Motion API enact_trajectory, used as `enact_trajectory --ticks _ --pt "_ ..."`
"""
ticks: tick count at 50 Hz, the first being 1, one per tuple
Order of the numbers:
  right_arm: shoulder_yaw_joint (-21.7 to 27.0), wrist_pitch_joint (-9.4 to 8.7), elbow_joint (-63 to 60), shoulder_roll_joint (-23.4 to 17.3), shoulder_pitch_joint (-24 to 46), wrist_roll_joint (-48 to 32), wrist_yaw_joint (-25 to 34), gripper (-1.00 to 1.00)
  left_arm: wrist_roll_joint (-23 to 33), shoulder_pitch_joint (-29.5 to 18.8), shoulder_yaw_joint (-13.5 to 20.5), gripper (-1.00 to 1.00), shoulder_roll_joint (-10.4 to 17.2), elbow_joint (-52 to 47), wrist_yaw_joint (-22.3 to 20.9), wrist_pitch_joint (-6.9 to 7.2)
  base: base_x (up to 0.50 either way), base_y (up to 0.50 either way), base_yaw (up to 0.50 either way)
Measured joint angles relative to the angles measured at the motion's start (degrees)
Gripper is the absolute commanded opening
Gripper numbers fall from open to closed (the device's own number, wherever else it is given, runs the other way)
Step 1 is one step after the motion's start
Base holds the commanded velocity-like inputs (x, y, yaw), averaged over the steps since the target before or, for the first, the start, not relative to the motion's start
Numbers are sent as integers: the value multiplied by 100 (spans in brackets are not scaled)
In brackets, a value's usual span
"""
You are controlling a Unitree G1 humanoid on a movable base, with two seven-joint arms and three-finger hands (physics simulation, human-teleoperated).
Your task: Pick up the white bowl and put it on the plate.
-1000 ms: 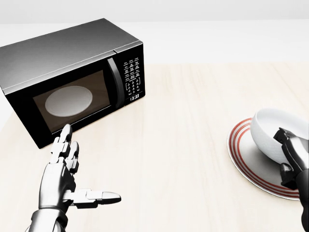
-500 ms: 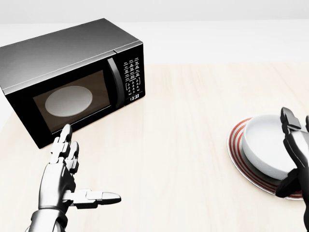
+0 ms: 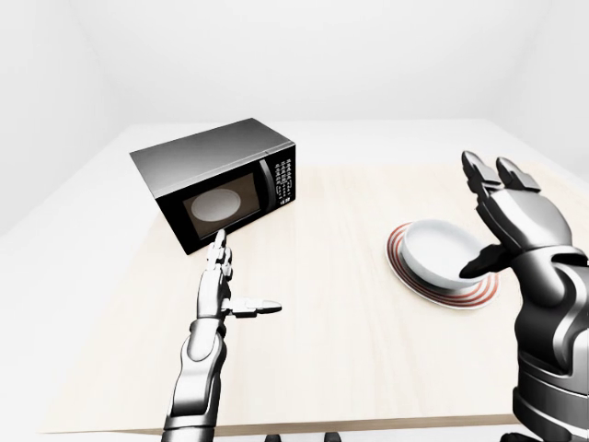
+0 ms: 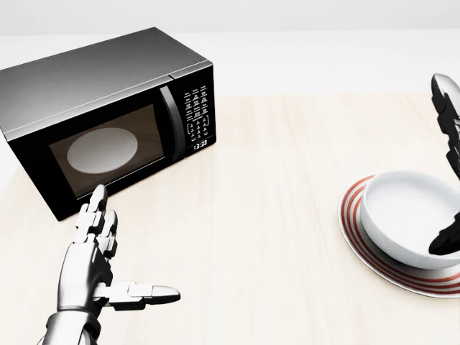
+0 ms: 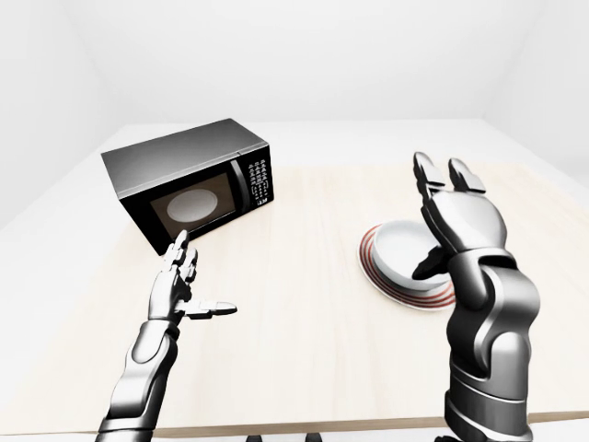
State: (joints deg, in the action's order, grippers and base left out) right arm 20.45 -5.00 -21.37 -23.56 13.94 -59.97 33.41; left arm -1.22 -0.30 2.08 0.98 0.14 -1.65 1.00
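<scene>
The white bowl (image 4: pixel 406 215) sits upright on the red-ringed plate (image 4: pixel 350 215) at the right of the head view. My right hand (image 5: pixel 440 221) is open and raised above the bowl's right side. Its fingers (image 4: pixel 447 108) point up and its thumb (image 4: pixel 445 238) hangs over the bowl's rim, so it holds nothing. My left hand (image 4: pixel 133 244) is open and empty at the lower left, with its fingers straight and its thumb out to the right. It is just below the microwave.
A black microwave (image 4: pixel 108 108) stands shut at the upper left of the wooden table (image 4: pixel 273 215), with a white turntable behind its door. The table's near edge (image 3: pixel 368 425) runs along the bottom of the left-eye view.
My right hand let go of the bowl, opened and rose. The bowl went from tilted in my grip to upright on the plate. My left hand has not moved.
</scene>
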Motion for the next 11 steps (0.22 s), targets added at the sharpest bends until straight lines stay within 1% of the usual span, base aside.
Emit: enact_trajectory --ticks 11 --pt "210 0 -954 -49 73 42 645 100 0 0 0 100 0 0 0 0 0 0 0"
